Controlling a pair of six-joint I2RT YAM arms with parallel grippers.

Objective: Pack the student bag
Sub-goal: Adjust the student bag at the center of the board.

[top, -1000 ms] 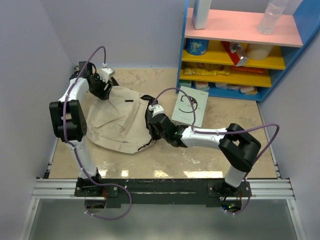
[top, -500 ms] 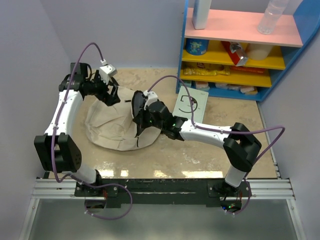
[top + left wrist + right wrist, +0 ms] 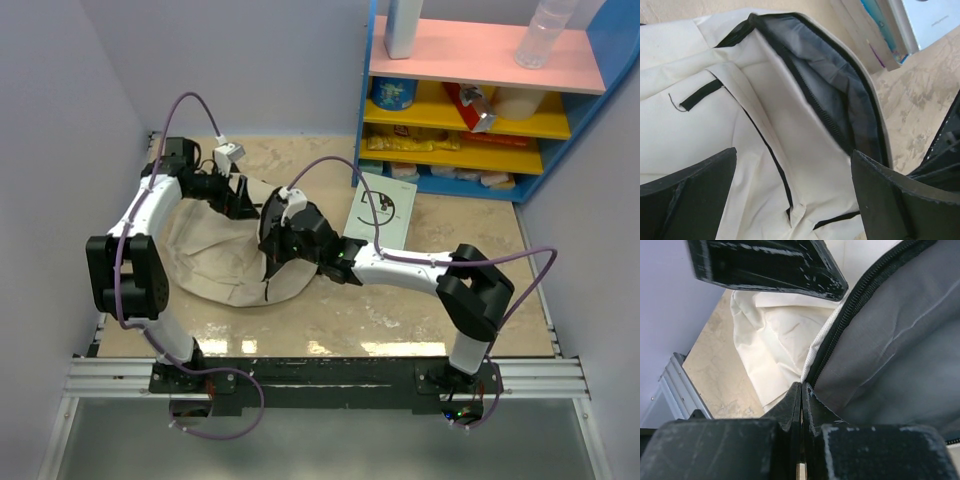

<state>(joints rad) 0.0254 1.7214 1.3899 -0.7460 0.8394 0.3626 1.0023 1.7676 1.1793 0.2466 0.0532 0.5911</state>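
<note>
The student bag (image 3: pixel 215 262), a large beige backpack with black zipper trim, lies at the left of the table. Its opening faces right and shows grey lining (image 3: pixel 840 85). My right gripper (image 3: pixel 273 240) is shut on the zipper edge of the opening and holds that rim lifted; in the right wrist view the fingertips (image 3: pixel 801 388) pinch the rim where lining (image 3: pixel 890 350) meets beige cloth (image 3: pixel 775 335). My left gripper (image 3: pixel 247 198) hovers open just above the bag's top near the opening. Its jaws (image 3: pixel 794 155) stand wide over the beige front panel with nothing between them.
A flat white book (image 3: pixel 383 206) lies right of the bag; several book edges (image 3: pixel 890 30) show past the opening. A blue shelf unit (image 3: pixel 480 110) with yellow and pink boards stands at the back right. Walls close in the left and far sides.
My left gripper opened wider, then swung right over the bag toward its opening. My right gripper pulled the bag's rim up and to the left.
</note>
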